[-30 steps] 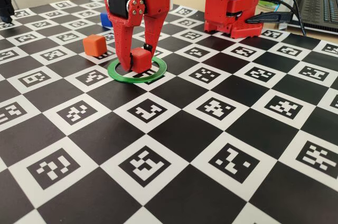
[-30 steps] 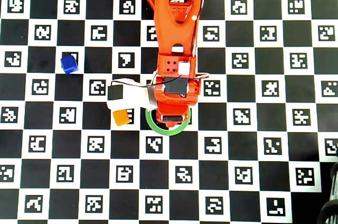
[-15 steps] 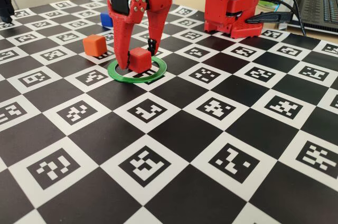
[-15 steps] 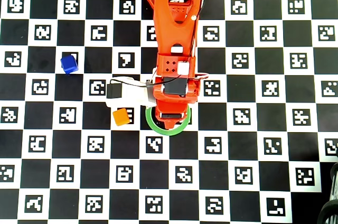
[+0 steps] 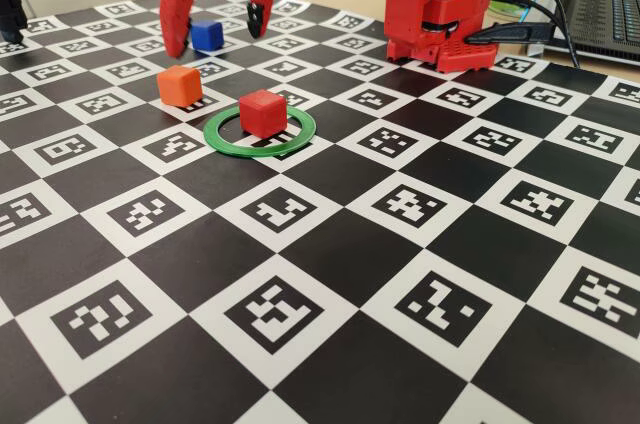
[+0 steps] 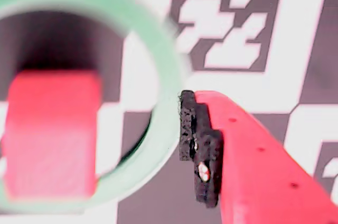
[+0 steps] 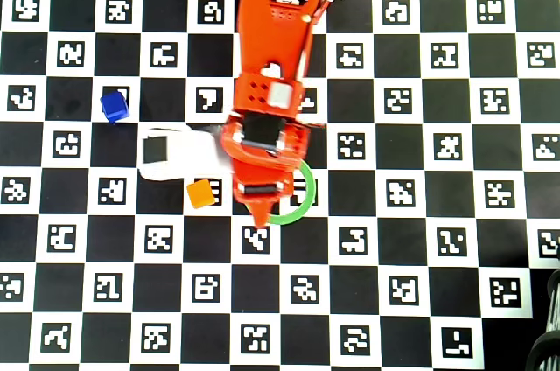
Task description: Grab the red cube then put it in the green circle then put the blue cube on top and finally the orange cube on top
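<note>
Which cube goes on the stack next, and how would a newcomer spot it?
On the checkerboard mat, find the green circle with the red cube inside. Past the orange cube, in the fixed view, sits the blue cube, the only blue one.

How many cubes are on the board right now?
3. The red cube sits inside the green circle; the orange cube is beside the ring, to its left in the fixed view; the blue cube lies farther back.
</note>
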